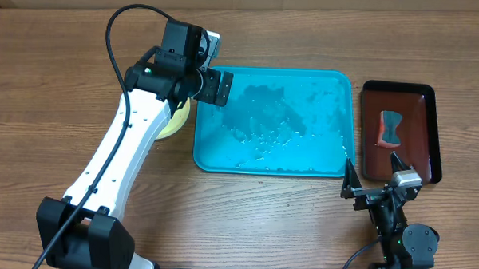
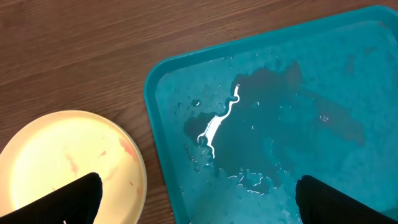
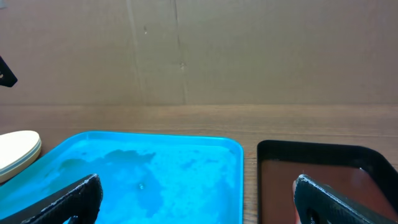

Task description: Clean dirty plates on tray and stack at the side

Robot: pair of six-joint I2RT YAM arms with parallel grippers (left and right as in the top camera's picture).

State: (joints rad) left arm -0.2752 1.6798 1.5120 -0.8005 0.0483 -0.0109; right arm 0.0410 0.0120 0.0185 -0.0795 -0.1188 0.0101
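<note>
Plates (image 2: 68,162) piled on table (image 1: 59,48) just left of tray (image 1: 200,159), top one red-smeared; tray wet, bare. Left gripper (image 2: 199,208) and right gripper (image 3: 199,202) released, empty. Probably best: raise left straight up, no nudging pile.

You're looking at a brown wood-grain desk (image 1: 58,56) that fills the overhead view. Behind its far edge stands a plain tan board-like wall (image 3: 261,50) with faint vertical seams. Light is soft and even.

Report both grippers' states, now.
Left gripper: open, holding nothing, above the rim of the large teal rectangular plastic tray.
Right gripper: open, holding nothing.
</note>
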